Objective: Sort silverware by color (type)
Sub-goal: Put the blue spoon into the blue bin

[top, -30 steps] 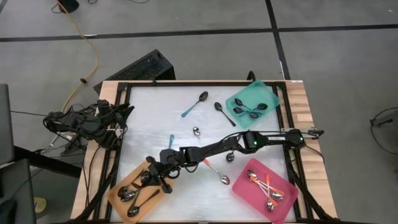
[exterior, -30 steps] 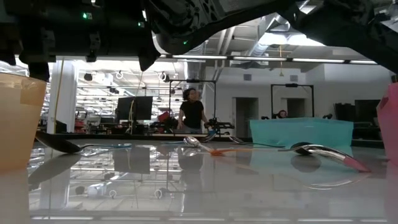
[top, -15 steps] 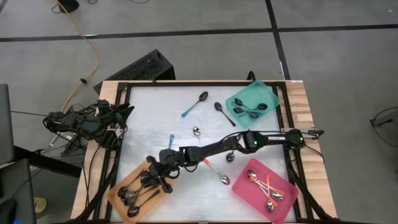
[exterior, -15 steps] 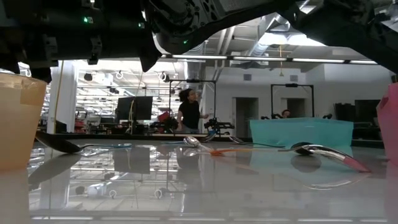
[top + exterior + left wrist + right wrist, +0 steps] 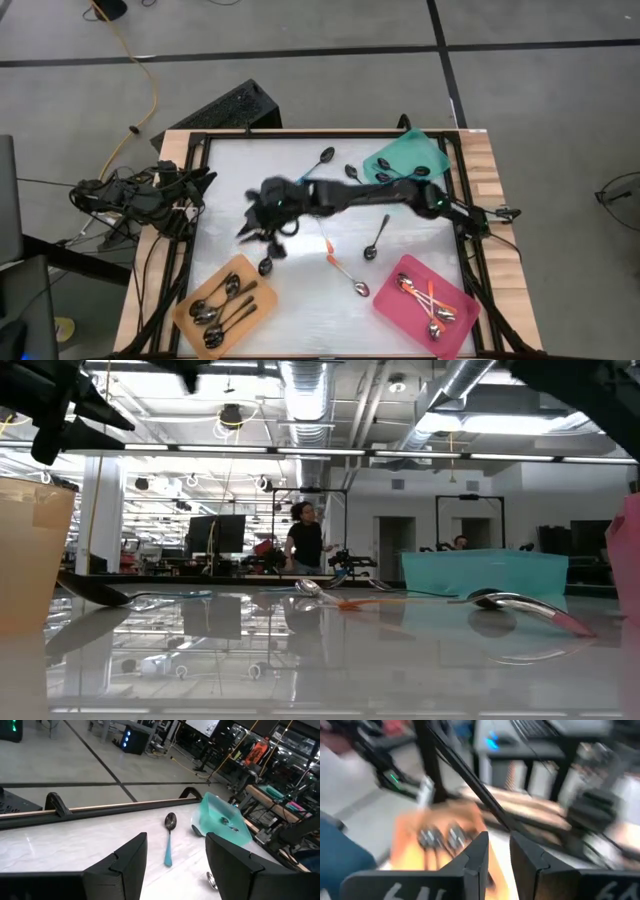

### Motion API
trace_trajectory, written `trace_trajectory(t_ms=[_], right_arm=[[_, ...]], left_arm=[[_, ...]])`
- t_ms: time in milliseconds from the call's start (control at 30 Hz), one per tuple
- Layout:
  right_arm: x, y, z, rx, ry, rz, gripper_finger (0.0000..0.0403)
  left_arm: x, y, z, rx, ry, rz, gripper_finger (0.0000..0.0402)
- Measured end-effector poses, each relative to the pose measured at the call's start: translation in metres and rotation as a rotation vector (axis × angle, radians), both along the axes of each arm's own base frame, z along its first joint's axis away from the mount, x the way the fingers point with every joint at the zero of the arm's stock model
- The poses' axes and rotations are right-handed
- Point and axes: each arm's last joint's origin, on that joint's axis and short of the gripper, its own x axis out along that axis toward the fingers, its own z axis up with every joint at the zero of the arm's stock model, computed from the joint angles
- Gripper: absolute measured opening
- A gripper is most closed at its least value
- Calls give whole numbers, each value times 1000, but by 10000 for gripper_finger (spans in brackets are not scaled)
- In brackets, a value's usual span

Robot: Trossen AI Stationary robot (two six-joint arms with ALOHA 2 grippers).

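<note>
White tabletop [image 5: 300,310] carries scattered spoons: a teal-handled spoon [image 5: 314,167] lies diagonally, bowl toward the teal tray [image 5: 432,152]; black spoons [image 5: 225,300] lie aslant in the orange tray [image 5: 263,306]. Right gripper [image 5: 262,228] is seen narrowly parted, empty; left gripper [image 5: 175,865] is held half open, empty.

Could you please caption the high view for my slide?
Right gripper swings over mid-table, empty, above loose spoons; orange tray holds black spoons.

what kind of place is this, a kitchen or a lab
Most likely a robotics lab or workshop, not a kitchen: bare ceiling ducts run overhead, a person stands among equipment benches, and loose cables trail off the table onto a concrete floor.
</note>
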Motion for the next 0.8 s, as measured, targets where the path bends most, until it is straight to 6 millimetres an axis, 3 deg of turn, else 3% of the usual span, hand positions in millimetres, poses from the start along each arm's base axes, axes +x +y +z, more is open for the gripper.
trace_trajectory(t_ms=[167, 367, 533, 800], right_arm=[[-42, -29, 41, -267, 150, -184, 92], [-70, -64, 44, -508, 372, -380, 92], [-81, -105, 27, -521, 542, -411, 92], [-77, -171, -44, -518, 750, -455, 92]], left_arm=[[0, 0, 0, 0, 0, -1, 184], [0, 0, 0, 2, -1, 3, 184], [0, 0, 0, 3, -1, 6, 184], [0, 0, 0, 3, -1, 6, 184]])
